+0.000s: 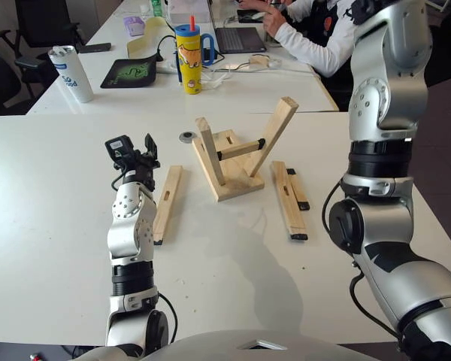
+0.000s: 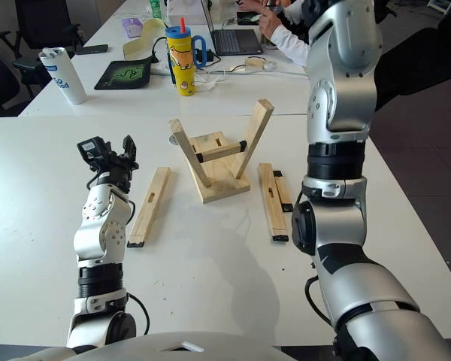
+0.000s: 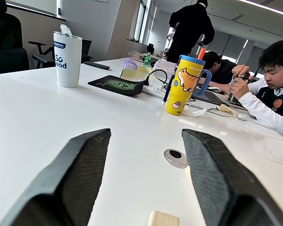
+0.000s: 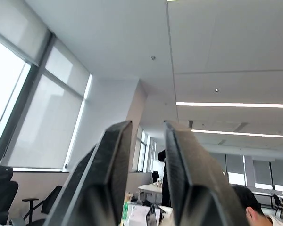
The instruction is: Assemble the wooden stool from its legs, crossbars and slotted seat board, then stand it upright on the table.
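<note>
The slotted seat board (image 1: 237, 183) lies flat at mid-table, with two wooden legs (image 1: 209, 150) standing up from it and a dark-ended crossbar (image 1: 240, 150) joining them. One loose leg (image 1: 167, 201) lies to its left, and its end (image 3: 162, 219) shows in the left wrist view. Two more loose pieces (image 1: 289, 199) lie to the right of the board. My left gripper (image 1: 139, 153) hovers open and empty just left of the loose leg's far end, its fingers (image 3: 85, 160) spread wide. My right gripper (image 4: 148, 125) is raised high and points at the ceiling, with a narrow gap and nothing held.
A round table grommet (image 1: 187, 137) sits behind the stool parts. On the far table stand a yellow cup (image 1: 189, 59), a white tumbler (image 1: 71, 74), a dark mat (image 1: 131, 73) and a laptop (image 1: 239, 39). The right arm's forearm (image 1: 379, 113) towers over the table's right side.
</note>
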